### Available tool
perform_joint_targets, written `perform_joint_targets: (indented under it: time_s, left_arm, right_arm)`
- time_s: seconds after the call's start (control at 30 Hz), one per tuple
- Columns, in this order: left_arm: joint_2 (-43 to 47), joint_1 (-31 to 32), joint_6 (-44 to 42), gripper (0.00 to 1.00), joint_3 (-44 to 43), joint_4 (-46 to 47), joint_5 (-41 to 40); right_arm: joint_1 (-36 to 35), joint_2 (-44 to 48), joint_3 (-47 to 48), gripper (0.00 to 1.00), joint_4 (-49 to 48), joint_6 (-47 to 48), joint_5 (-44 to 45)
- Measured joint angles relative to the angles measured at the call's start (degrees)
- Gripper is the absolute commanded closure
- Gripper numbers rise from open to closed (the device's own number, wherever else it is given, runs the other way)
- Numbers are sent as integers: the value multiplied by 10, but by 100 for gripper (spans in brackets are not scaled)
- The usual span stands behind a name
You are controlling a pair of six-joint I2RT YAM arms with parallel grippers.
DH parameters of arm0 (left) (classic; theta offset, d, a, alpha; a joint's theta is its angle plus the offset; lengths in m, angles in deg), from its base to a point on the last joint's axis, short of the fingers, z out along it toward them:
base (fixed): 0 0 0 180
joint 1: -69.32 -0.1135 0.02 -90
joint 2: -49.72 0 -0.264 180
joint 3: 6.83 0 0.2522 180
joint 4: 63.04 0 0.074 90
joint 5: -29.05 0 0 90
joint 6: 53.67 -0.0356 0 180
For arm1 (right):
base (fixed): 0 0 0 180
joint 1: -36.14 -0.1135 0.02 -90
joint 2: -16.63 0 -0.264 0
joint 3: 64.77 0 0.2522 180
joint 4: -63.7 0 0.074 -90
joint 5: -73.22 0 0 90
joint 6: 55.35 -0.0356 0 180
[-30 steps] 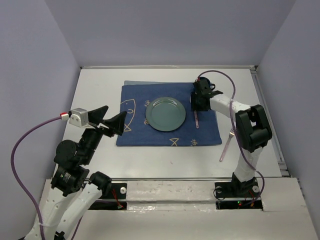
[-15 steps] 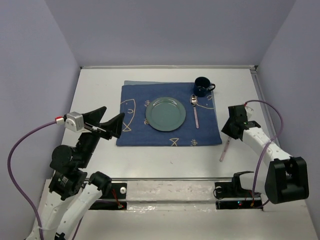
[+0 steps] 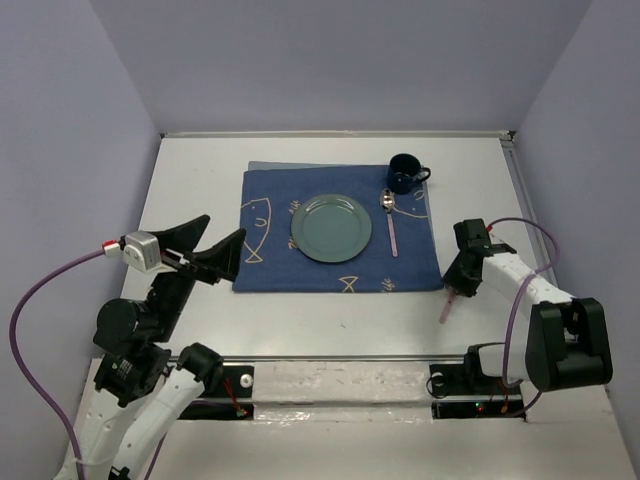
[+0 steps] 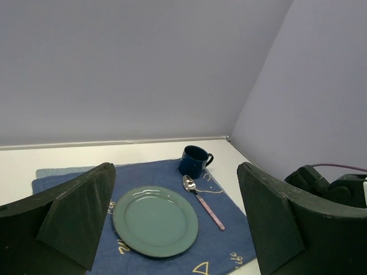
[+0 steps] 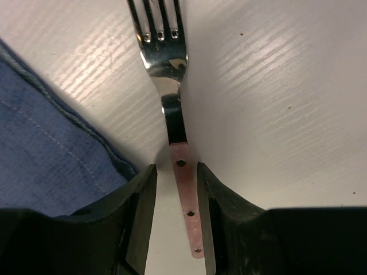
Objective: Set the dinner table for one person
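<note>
White dinner table [image 3: 300,320] underneath everything, its right-hand strip directly below the right gripper [image 3: 458,285]. Sits low there, just beside the right edge of the dark blue fish-patterned placemat [image 3: 270,262]. Stands partly open, one finger on each side of the pink handle of a fork [image 5: 163,57] lying flat on the tabletop, tines pointing away from the wrist. Close against the handle on one side, a sliver of white showing on the other; clamped or merely straddling, cannot tell.

Left gripper [image 3: 226,224] up above the table's left part, spread wide, holding nothing, aimed toward the placemat.

On the placemat, a teal plate [image 3: 331,227] at centre. Just right of it a pink-handled spoon [image 3: 391,225], bowl toward the far side. At the far right corner an upright dark blue mug [image 3: 404,173], handle to the right, inside too dark to make out.
</note>
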Motion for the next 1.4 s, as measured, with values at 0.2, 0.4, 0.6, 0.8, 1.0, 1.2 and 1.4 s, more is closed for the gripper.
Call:
perform_joint_targets:
  time_s: [0.2,0.4,0.6,0.8,1.0,1.2,1.4]
  left_arm:
    - [3,6,0,1,0,0,0]
    - [12,11,0,1,0,0,-4]
    - [12,17,0,1,0,0,-4]
    - [11,16,0,1,0,0,-9]
    - [6,9,0,1,0,-1,-31]
    - [0,-4,0,1,2,-1,-61]
    - [-13,-19,0,1,5,-5,-71]
  right_arm:
    - [0,-39,17,76,18,-2,0]
    - [0,-56,31,100,23,-7,2]
    - [0,14,41,100,52,7,44]
    - [-78,84,174,100,69,30,54]
    - [-288,-55,335,100,-35,32,22]
    - [-400,-296,521,100,-101,47,-11]
    - [-455,-495,688,100,-132,41,-40]
